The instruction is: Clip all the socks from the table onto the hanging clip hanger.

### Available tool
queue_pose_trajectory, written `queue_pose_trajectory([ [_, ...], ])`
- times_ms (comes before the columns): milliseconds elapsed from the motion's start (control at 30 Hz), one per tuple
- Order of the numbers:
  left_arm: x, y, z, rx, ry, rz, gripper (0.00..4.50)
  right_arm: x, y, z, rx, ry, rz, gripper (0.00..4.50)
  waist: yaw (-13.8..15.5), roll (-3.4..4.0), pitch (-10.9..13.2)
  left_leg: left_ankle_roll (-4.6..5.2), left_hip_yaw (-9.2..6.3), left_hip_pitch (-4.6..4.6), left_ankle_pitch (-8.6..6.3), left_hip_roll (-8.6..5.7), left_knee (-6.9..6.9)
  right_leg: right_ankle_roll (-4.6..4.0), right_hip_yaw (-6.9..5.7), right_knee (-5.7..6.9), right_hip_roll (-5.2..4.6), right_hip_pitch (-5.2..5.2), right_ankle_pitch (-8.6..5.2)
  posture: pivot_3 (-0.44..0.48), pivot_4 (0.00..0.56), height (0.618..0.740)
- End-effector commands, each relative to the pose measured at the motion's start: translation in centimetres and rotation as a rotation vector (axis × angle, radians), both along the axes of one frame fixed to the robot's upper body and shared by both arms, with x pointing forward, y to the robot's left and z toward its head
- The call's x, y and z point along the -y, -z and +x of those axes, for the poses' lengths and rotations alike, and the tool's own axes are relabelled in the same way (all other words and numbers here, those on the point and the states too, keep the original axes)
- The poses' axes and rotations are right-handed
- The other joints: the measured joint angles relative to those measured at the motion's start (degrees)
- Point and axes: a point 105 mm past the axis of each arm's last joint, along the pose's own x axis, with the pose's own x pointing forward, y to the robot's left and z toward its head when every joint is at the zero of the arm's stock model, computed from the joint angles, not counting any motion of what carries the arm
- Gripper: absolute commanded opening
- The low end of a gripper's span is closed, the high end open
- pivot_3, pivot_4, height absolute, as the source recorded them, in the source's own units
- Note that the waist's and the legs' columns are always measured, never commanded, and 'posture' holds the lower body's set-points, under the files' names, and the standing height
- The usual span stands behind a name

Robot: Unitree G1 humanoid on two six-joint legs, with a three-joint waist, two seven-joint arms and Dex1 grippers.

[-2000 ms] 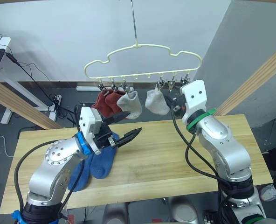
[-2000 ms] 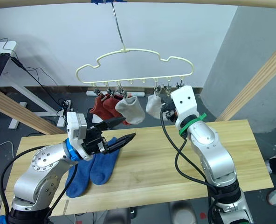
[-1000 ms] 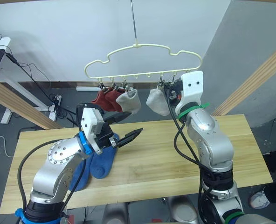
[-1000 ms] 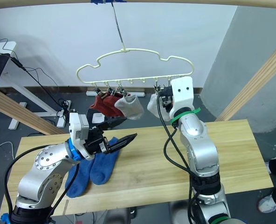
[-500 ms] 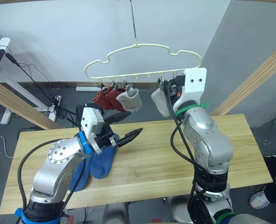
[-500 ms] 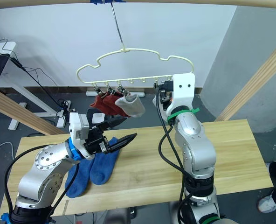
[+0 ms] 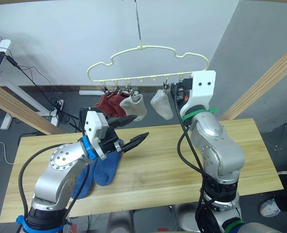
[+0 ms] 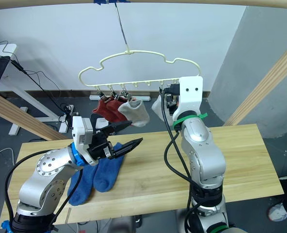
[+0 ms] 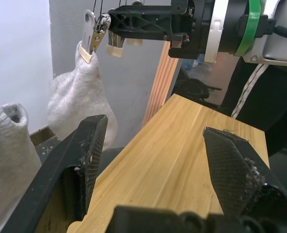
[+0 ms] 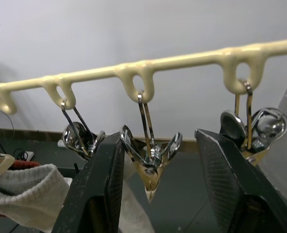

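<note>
The cream clip hanger (image 7: 148, 49) hangs on a thin hook above the table (image 7: 182, 155). Two dark red socks (image 7: 108, 103) and two light grey socks (image 7: 135, 106) (image 7: 162, 104) hang from its clips. Two blue socks (image 7: 103, 169) lie flat on the table's left part. My left gripper (image 7: 141, 126) is open and empty, hovering just above and right of the blue socks. My right gripper (image 7: 175, 91) is raised to the clip row, right of the grey socks. In the right wrist view its open fingers (image 10: 104, 194) straddle an empty metal clip (image 10: 151, 167).
A thick wooden rail with blue tape (image 8: 113, 1) carries the hanger's hook. Slanted wooden beams stand at the right (image 7: 274, 73) and left (image 7: 17, 109). Behind the table are cables and a desk leg (image 7: 17, 73) on the dark floor.
My right arm rose until its gripper reached the clip row. The right grey sock swung toward it, then settled back to the left. The left arm stayed put.
</note>
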Motion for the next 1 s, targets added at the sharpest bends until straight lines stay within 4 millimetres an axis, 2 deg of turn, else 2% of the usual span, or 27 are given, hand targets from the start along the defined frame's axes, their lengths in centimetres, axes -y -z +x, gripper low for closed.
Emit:
queue_pose_trajectory([
  [33, 0.4, -0.5, -0.3, 0.020, 0.017, -0.003, 3.52, -1.2, -1.3, -1.1, 0.032, -0.044, 0.069, 2.36, -0.02, 0.00, 0.00, 0.00, -0.01, 0.00, 0.00, 0.00, 0.00, 0.00, 0.00, 0.02, 0.00, 0.00, 0.00, -0.230, 0.271, 0.740],
  [467, 0.6, -0.7, -0.3, 0.018, 0.019, -0.001, 3.52, -2.0, -1.9, -1.0, 0.054, -0.075, 0.082, 2.36, -0.51, -0.01, 0.00, 0.01, -0.01, 0.02, 0.01, -0.01, 0.01, 0.00, 0.00, 0.10, 0.00, -0.02, 0.00, -0.230, 0.271, 0.740],
  [1000, 0.5, -0.5, -0.3, 0.016, 0.014, 0.001, 3.52, -3.9, -2.3, -0.8, 0.104, -0.164, 0.042, 2.36, -0.51, -0.01, 0.00, 0.01, -0.01, 0.02, 0.01, -0.01, 0.01, 0.00, 0.00, 0.10, 0.00, -0.02, 0.00, -0.220, 0.273, 0.740],
])
